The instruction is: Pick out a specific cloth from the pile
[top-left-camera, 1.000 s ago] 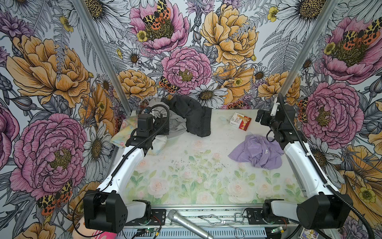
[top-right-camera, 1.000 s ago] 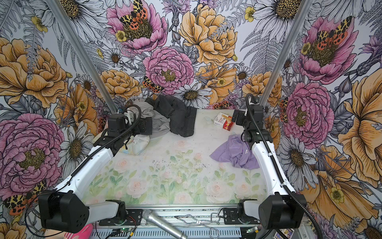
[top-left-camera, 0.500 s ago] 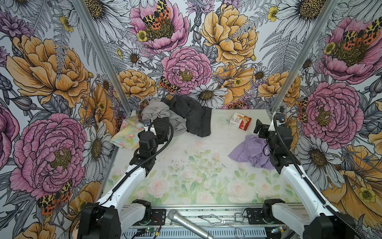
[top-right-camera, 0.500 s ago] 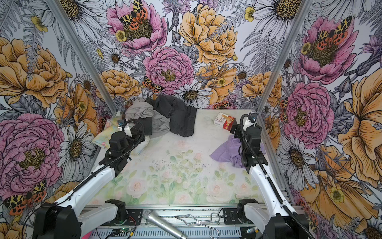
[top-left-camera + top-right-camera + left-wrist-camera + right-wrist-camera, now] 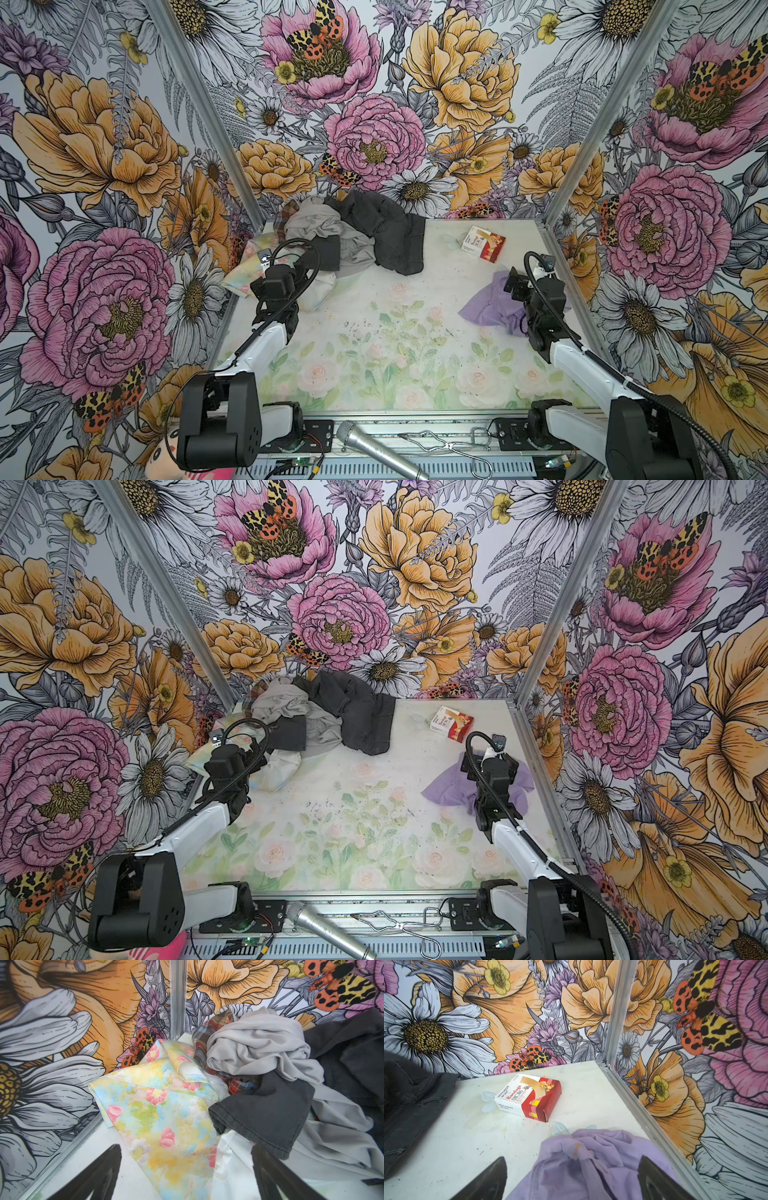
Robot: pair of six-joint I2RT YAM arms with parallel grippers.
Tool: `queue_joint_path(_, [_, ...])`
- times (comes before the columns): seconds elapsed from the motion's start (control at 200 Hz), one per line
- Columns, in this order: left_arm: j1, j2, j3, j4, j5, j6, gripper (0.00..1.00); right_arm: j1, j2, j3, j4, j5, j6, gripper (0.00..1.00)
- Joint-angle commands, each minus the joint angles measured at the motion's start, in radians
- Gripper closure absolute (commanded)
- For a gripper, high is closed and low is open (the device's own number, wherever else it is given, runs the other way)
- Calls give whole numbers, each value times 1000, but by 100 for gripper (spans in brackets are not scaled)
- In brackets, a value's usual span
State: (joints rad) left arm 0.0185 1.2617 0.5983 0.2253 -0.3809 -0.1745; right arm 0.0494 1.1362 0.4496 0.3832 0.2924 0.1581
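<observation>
The cloth (image 5: 486,305) lies on the counter (image 5: 395,332), well apart from the pile (image 5: 353,232) (picked out, I think). The left gripper (image 5: 185,1151) and right gripper (image 5: 572,1165) are spread, empty. Next: lift away without snagging it.

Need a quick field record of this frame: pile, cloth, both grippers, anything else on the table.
pile: back left corner of the table; dark grey, light grey, plaid and floral fabrics
cloth: lavender, crumpled, on the table's right side, apart from the pile
left gripper: open, holds nothing, above the floral piece at the pile's edge
right gripper: open, holds nothing, above the cloth
box: bandage box, back right, beyond the cloth, not touching it
</observation>
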Motion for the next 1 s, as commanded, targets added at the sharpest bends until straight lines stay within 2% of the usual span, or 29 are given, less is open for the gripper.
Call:
queue_joint_path(0.0, [6, 40, -23, 106, 58, 24, 1, 7, 27, -32, 141, 26, -25, 1])
queue_joint_path(0.12, [4, 90, -23, 145, 69, 59, 1, 3, 47, -54, 171, 41, -51, 1])
queue_joint_path(0.43, [-35, 250, -94, 455, 151, 168, 1, -37, 189, -116, 387, -26, -61, 1])
queue_joint_path(0.485, [-49, 243, -90, 430, 140, 182, 1, -48, 195, -117, 396, -59, -56, 1])
queue_joint_path(0.595, [-63, 243, -124, 497, 141, 199, 1, -57, 229, -145, 489, -97, -54, 1])
queue_joint_path(0.7, [-46, 245, -160, 564, 165, 188, 1, -58, 266, -163, 565, -104, -57, 1])
queue_joint_path(0.715, [-44, 245, -169, 572, 197, 188, 1, -57, 271, -167, 576, -103, -58, 1])
queue_joint_path(0.8, [-46, 301, -232, 761, 212, 200, 1, -56, 299, -185, 639, -104, -59, 1])
queue_joint_path(0.86, [-49, 273, -218, 677, 193, 196, 1, -57, 316, -196, 672, -103, -57, 0])
queue_joint_path(0.925, [-45, 292, -227, 734, 201, 198, 1, -57, 349, -202, 715, -105, -57, 0])
queue_joint_path(0.996, [-36, 285, -219, 702, 214, 189, 1, -55, 415, -201, 786, -118, -70, 0])
